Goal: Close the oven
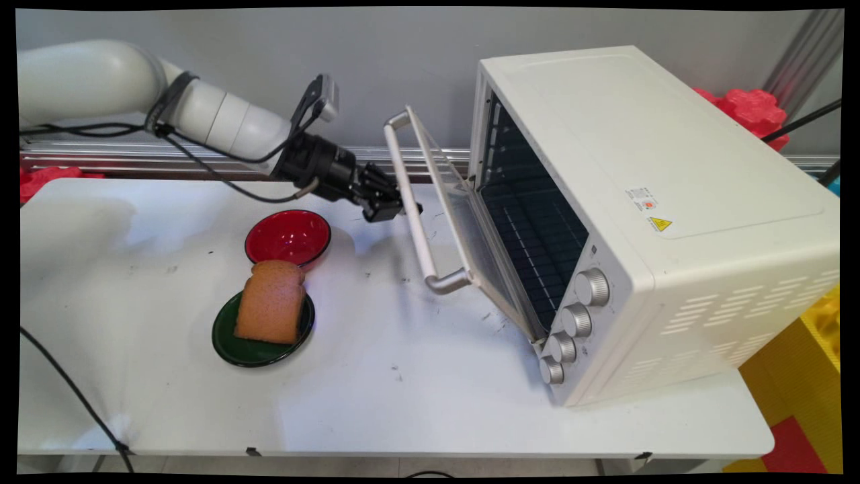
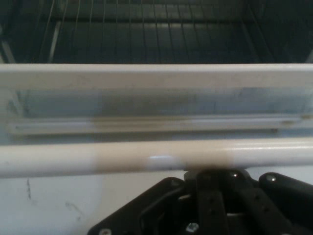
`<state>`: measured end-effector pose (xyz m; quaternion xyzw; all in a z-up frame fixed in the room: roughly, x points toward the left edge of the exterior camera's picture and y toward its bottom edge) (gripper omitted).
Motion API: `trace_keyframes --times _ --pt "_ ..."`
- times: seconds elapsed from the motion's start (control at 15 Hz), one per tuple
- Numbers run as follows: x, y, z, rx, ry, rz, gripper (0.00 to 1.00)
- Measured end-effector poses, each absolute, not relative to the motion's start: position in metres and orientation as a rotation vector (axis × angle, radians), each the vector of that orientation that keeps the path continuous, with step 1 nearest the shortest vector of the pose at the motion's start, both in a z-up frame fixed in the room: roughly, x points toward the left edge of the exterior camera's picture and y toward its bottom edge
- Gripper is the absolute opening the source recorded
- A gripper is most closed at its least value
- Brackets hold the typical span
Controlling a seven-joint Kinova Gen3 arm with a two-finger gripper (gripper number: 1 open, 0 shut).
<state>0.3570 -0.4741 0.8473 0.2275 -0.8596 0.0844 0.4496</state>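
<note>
- We see a white, rounded arm (image 1: 134,94) ending in a black wrist section behind the black gripper (image 1: 396,208).
- Black cables (image 1: 201,161) trail behind it.
- Above the wrist, a small grey camera module (image 1: 327,97).
- Silver screws (image 2: 191,226) dot the gripper's black linkage.

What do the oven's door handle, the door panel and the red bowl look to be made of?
Door handle: a pale bar with a glossy highlight, probably painted or coated metal. Door panel: clear, the table shows through it, so likely glass. Red bowl: glossy red inside with a dark rim, plastic or lacquered; the look leaves it open. The gripper is at the handle.
</note>
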Motion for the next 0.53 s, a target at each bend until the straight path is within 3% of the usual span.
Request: trace_keyframes --times 0.53 --pt "0.340 -0.488 0.884 0.563 -2.077 0.210 0.00"
